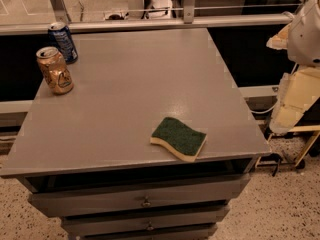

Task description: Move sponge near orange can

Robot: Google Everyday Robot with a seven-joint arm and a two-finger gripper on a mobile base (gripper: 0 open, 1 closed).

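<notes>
Camera view: my gripper (290,111) hangs beyond the table's right side, partly cut by the frame edge; open or closed, I cannot tell. The sponge (179,138) lies flat, green side up, front right on the grey cabinet top (135,79), well apart from the orange can (54,70), which stands upright at far left with a dark blue can (63,42) just behind it. Drawers (145,200) below, speckled floor (280,209).

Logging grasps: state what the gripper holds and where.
Nothing seen held: the sponge lies free on the table, with the gripper off beyond its right edge.
</notes>
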